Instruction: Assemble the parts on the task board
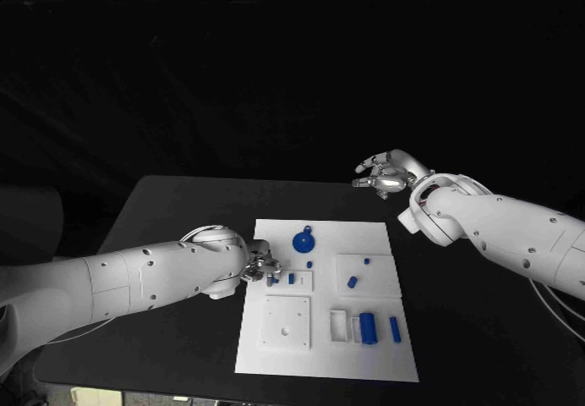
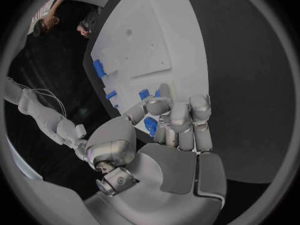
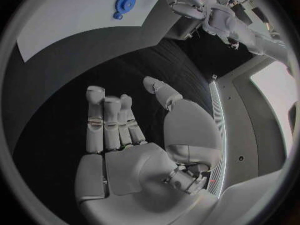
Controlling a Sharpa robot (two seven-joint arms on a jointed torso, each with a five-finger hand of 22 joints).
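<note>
Near edge of task board (image 1: 319, 359): blue cylinders (image 1: 369, 326) beside open white trays. Mid-board, left hand (image 1: 259, 267) pinches a small blue part (image 2: 150, 125) at the board's left edge. Farther, blue disc (image 1: 305, 244). Beyond the board, right hand (image 1: 388, 175) w/ fingers apart, holding nothing.

The left arm (image 1: 134, 279) enters from the lower left of the head view and reaches toward the middle of the frame, its forearm lying nearly level. The left robot hand (image 1: 259, 269) sits at centre-left, fingers curled inward and downward. In the left wrist view its fingers (image 2: 178, 120) are bent together over the palm, closed on a small blue part (image 2: 150, 126). The right arm (image 1: 506, 233) comes in from the right edge and angles up and left toward the middle of the frame. The right robot hand (image 1: 388, 176) is raised there, holding nothing; in the right wrist view its fingers (image 3: 109, 122) lie straight with the thumb apart.
</note>
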